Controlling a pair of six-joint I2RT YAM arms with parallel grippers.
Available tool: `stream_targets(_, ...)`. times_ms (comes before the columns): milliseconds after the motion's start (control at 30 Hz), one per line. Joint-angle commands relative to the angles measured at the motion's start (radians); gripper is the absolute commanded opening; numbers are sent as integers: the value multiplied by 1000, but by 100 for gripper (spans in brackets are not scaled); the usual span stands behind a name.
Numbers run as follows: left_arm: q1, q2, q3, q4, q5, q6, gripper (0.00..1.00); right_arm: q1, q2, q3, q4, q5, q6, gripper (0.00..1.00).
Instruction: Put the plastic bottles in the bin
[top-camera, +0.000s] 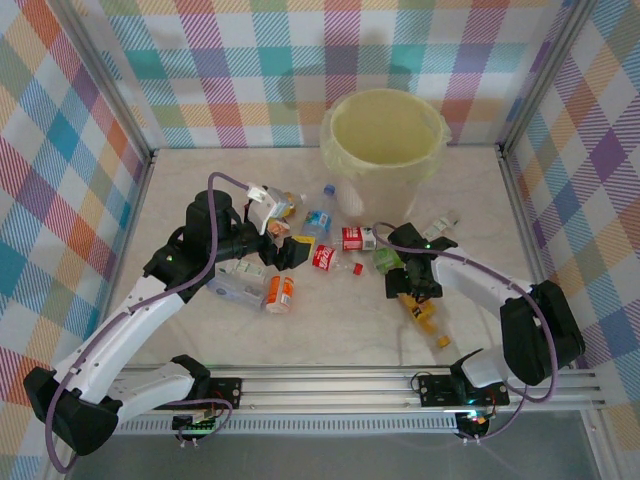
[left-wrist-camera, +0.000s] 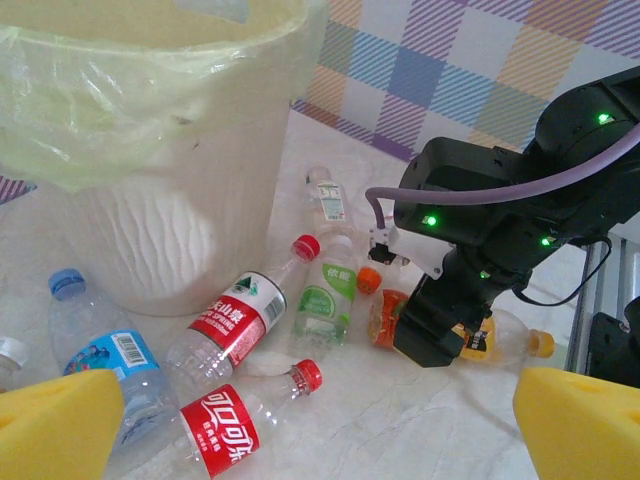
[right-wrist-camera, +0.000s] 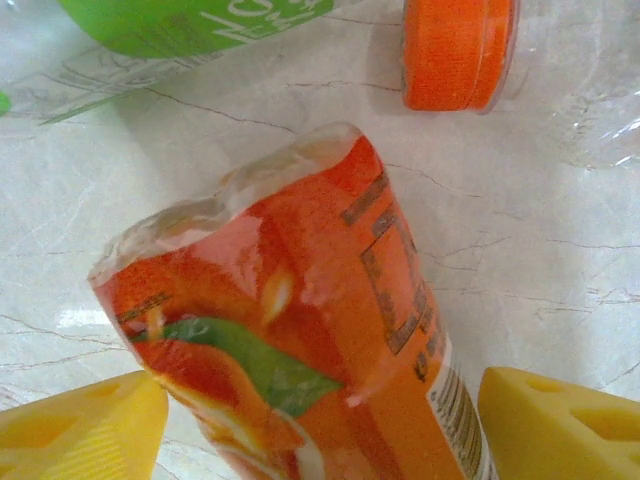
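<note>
**Desk:** Where did the task's things sit?

**Me:** On my top feed the bin (top-camera: 385, 198) stood upright at twelve o'clock on the table (top-camera: 330, 335), with a thin liner (left-wrist-camera: 90, 110) folded over its rim. The bottles (top-camera: 325, 257) lay scattered mid-table, at six o'clock of the bin.

**Desk:** And the left gripper?

**Me:** The left gripper (left-wrist-camera: 320, 440) sat at nine o'clock of the heap, jaws spread wide and holding nothing. Through its camera I saw a cola bottle (left-wrist-camera: 225, 430) and a blue-capped bottle (left-wrist-camera: 100, 350) lying just ahead. A red-label bottle (left-wrist-camera: 235, 320) and a green-label bottle (left-wrist-camera: 322, 300) lay beyond them, near the foot of the bin.

**Desk:** The right one?

**Me:** The right gripper (top-camera: 412, 292) was at three o'clock of the heap, pointed down at the table. On its own camera an orange bottle (right-wrist-camera: 300, 350) lay on the marble between the two pads (right-wrist-camera: 80, 425), one pad close on each side. They only stood beside it. An orange cap (right-wrist-camera: 455, 55) lay at one o'clock of that bottle.

**Desk:** Anything else close by?

**Me:** The capped end of that same orange bottle (top-camera: 425, 315) lay at five o'clock of the right gripper, just beside it.
</note>
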Motion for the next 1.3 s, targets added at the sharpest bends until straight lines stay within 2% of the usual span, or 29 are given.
stream_targets(0,-10,4,35,-17,19,6,100,-1,20,-6,5,-21,14,78)
stream_targets(333,-10,5,36,-17,23,1,100,2,42,0,25,-51,41,70)
stream_targets(700,-10,3,38,-17,23,3,100,25,102,18,28,-23,40,78)
stream_targets(933,-10,4,38,-19,20,3,100,58,109,33,38,-8,32,70)
stream_targets(1267,-10,-6,33,-11,9,2,100,148,1,43,126,-33,-29,61)
